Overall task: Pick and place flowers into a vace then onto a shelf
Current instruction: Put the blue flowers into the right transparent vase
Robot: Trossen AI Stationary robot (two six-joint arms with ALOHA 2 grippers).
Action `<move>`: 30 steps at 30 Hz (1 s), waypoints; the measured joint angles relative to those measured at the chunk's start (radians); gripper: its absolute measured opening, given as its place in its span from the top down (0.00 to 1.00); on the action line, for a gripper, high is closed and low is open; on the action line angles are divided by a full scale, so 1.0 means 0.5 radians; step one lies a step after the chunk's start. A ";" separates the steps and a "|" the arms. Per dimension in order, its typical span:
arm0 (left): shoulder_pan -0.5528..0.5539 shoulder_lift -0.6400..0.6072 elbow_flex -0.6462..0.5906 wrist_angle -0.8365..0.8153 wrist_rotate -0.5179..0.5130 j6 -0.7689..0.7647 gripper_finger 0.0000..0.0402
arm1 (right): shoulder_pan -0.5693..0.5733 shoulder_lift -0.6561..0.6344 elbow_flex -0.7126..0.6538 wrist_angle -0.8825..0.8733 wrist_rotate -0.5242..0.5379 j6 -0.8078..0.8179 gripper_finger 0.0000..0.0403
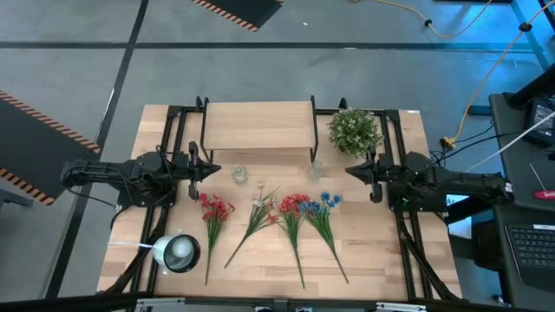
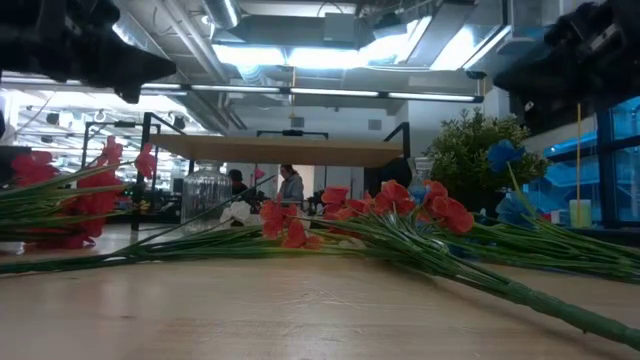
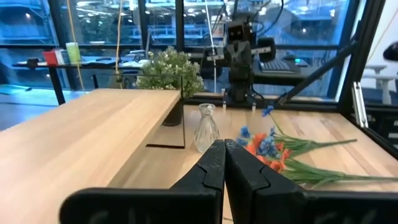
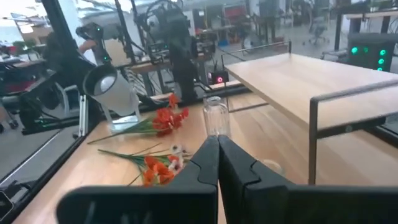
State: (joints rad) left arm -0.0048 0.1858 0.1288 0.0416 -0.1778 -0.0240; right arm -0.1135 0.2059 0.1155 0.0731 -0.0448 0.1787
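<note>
1. The shelf (image 1: 258, 124) is taken as the landmark; it is seen standing at the far middle of the wooden surface (image 1: 381, 251), with nothing on its board.
2. The left tool (image 1: 214, 170) is found off the shelf's left front corner, its fingers pressed together and holding nothing.
3. The right tool (image 1: 350, 171) is found off the shelf's right front corner, likewise closed and empty.
4. The four flowers are laid flat on the surface in front of the shelf, between the two tools and clear of both.
5. From left to right in front of the shelf are seen a red sprig (image 1: 212, 219), the whitish-cream sprig (image 1: 254, 218), a second red sprig (image 1: 292, 218) and the blue sprig (image 1: 324, 214); the last two lie close together.
6. A clear glass jar (image 1: 238, 174) is set just in front of the shelf's left half, and a clear glass vase (image 1: 316, 168) by its right front leg; no stems are seen in either.
7. A bushy green plant (image 1: 354, 130) is placed just to the right of the shelf.
8. A round lamp (image 1: 178, 252) is seen well in front of the shelf, to the left.
</note>
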 joint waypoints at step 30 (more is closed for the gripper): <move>0.000 0.357 0.167 0.008 0.045 0.022 0.99 | 1.361 1.564 1.175 -1.086 1.079 1.161 1.00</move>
State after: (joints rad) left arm -0.0048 0.3645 0.2123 0.0457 -0.1551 -0.0128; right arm 0.5671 0.9879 0.7032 -0.4701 0.4945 0.7594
